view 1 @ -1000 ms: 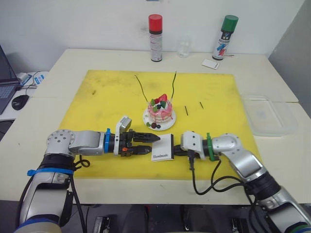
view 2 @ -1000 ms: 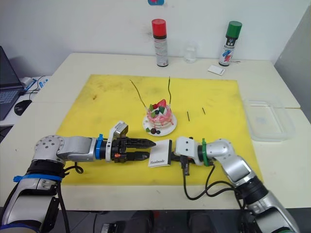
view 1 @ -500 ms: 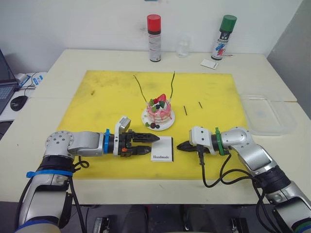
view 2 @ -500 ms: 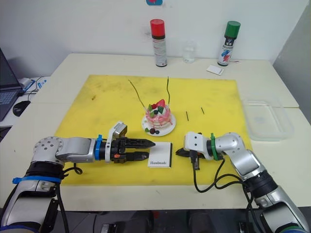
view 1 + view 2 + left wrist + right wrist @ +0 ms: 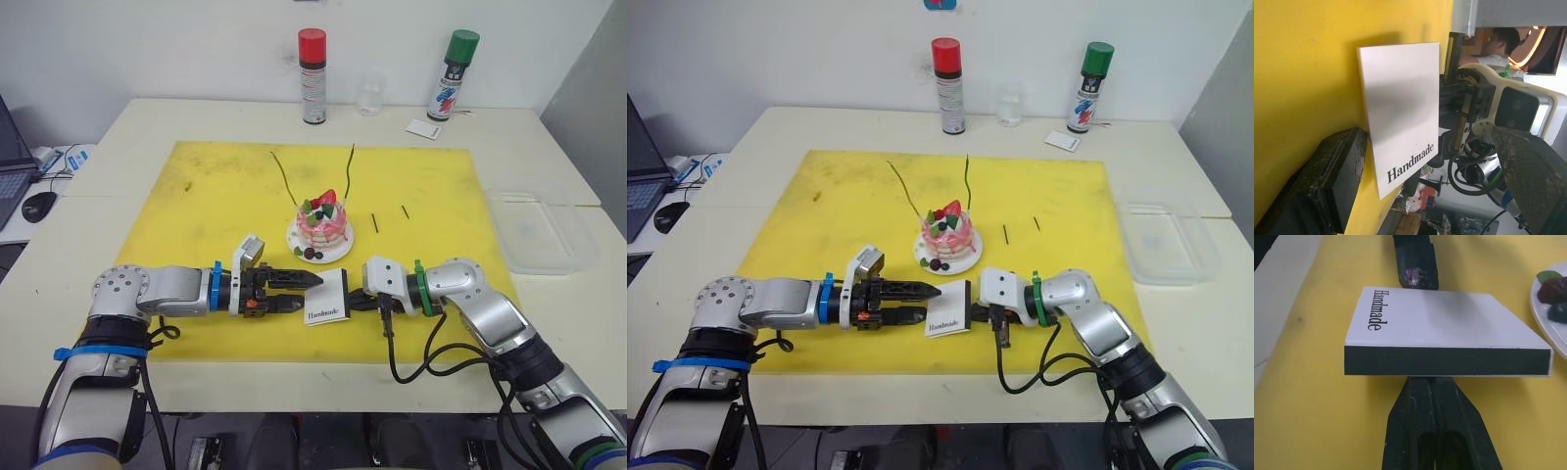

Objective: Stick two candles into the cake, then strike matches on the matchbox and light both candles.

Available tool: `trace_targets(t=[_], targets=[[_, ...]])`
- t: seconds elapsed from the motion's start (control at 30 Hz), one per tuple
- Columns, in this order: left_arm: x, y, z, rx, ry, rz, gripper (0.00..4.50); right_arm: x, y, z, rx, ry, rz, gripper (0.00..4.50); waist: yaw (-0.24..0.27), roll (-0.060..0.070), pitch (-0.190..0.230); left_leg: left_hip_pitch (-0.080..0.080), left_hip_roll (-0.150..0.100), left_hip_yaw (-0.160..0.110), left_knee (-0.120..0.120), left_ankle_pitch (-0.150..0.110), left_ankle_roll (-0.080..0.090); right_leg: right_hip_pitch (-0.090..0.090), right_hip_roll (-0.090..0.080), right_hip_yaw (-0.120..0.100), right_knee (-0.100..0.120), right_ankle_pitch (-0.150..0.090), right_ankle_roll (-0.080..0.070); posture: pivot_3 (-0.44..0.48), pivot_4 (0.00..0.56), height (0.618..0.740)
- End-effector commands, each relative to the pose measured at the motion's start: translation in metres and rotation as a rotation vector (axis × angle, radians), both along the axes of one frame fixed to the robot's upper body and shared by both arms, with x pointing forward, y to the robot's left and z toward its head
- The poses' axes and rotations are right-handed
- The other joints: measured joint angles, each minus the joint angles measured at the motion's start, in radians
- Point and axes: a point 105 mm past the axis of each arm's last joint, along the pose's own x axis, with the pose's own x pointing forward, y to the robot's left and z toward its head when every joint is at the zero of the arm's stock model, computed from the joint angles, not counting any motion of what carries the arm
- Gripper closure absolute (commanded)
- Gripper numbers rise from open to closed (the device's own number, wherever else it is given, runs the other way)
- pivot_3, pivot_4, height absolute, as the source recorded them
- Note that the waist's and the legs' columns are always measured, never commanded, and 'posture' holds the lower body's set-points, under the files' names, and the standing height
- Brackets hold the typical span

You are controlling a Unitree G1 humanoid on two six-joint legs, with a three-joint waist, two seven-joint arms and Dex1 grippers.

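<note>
Matchbox [image 5: 327, 298] just before the cake [image 5: 320, 227], tilted, left gripper [image 5: 306, 292] spread beside it, right gripper [image 5: 355, 303] closed, tips under its dark edge

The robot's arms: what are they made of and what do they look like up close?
Both arms have silvery-grey metal shells with rounded joints. The left arm wears blue rings, the right arm a green ring. Each ends in a white wrist block and a pincer of two tapered black fingers: left pincer, right pincer. A black cable loops under the right arm.
</note>
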Motion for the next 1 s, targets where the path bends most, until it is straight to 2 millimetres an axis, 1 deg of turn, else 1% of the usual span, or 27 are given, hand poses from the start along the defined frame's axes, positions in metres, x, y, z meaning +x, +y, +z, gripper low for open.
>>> trace_targets(t=[0.03,0.1,0.23,0.33,0.4,0.57,0.8,1.0], targets=[[-0.008,-0.007,-0.003,-0.005,0.0,-0.043,0.0,0.002,0.0,0.003,-0.003,-0.029,0.001,4.48,0.0,0.0,0.0,0.0,0.0,0.0,0.0,0.0,0.0,0.0,0.0,0.0,0.0,0.0,0.0,0.0,0.15,0.74],[-0.008,-0.008,-0.004,-0.004,-0.002,-0.042,0.0,0.004,-0.004,0.002,-0.023,-0.039,-0.002,4.48,0.0,0.0,0.0,0.0,0.0,0.0,0.0,0.0,0.0,0.0,0.0,0.0,0.0,0.0,0.0,0.0,0.15,0.74],[-0.01,-0.008,-0.005,0.001,-0.008,-0.043,0.0,0.012,-0.022,0.002,-0.079,-0.075,-0.014,4.48,0.001,0.0,0.0,0.0,0.0,0.0,0.0,0.0,0.0,0.0,0.0,0.0,0.0,0.0,0.0,0.0,0.15,0.74],[-0.011,-0.006,-0.006,0.012,-0.01,-0.037,0.0,0.018,-0.038,0.007,-0.134,-0.11,-0.007,4.48,0.001,0.0,0.0,0.0,0.0,0.0,0.0,0.0,0.0,0.0,0.0,0.0,0.0,0.0,0.0,0.0,0.15,0.74],[-0.011,-0.006,-0.006,0.014,-0.012,-0.036,0.0,0.02,-0.042,0.009,-0.146,-0.12,-0.003,4.48,0.0,0.0,0.0,0.0,-0.001,0.0,0.0,0.0,0.0,0.0,-0.001,0.0,0.0,0.0,0.0,0.0,0.15,0.74],[-0.012,-0.008,-0.007,0.014,-0.017,-0.035,0.0,0.017,-0.035,0.015,-0.109,-0.107,0.014,4.48,0.0,0.0,0.0,0.0,0.0,0.0,0.0,0.0,0.0,0.0,0.0,0.0,0.0,0.0,0.0,0.0,0.15,0.74],[-0.012,-0.006,-0.006,0.018,-0.016,-0.037,0.0,0.005,-0.019,0.014,-0.065,-0.054,0.039,4.48,0.0,0.0,0.0,0.0,0.0,0.0,0.0,0.0,0.0,0.0,0.0,0.0,0.0,0.0,0.0,0.0,0.15,0.74],[-0.013,-0.006,-0.006,0.024,-0.017,-0.04,0.0,0.002,-0.016,0.018,-0.063,-0.049,0.048,4.48,0.0,0.0,0.0,0.0,0.0,0.0,0.0,0.0,0.0,0.0,0.0,0.0,0.0,0.0,0.0,0.0,0.15,0.74]])
